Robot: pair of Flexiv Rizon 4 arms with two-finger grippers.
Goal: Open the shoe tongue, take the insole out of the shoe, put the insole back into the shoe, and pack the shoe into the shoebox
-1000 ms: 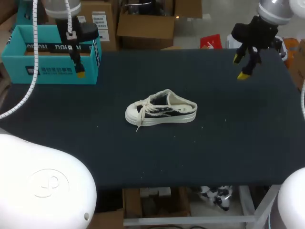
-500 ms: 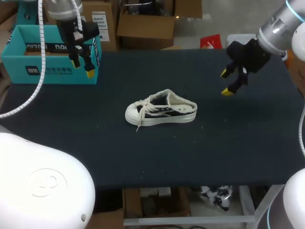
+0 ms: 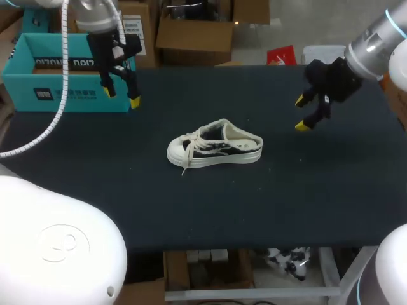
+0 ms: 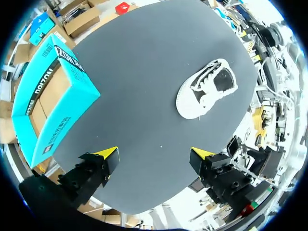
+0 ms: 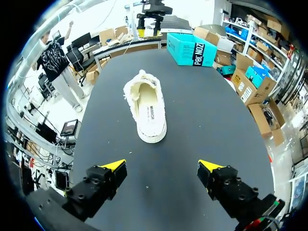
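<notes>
A white and black shoe (image 3: 215,151) sits on its sole in the middle of the dark counter (image 3: 254,210), toe toward the robot's left, laces loose. A teal shoebox (image 3: 63,96) stands open at the far left corner. The left jaws hang wide open and empty above the counter, just beside the shoebox's near right corner. The right jaws, also spread wide and holding nothing, hover over the counter's far right part, well apart from the shoe's heel.

L claw (image 3: 122,97) beside box (image 3: 63,73), R claw (image 3: 301,114) opposite, both spread; shoe (image 3: 215,151) apart.
</notes>
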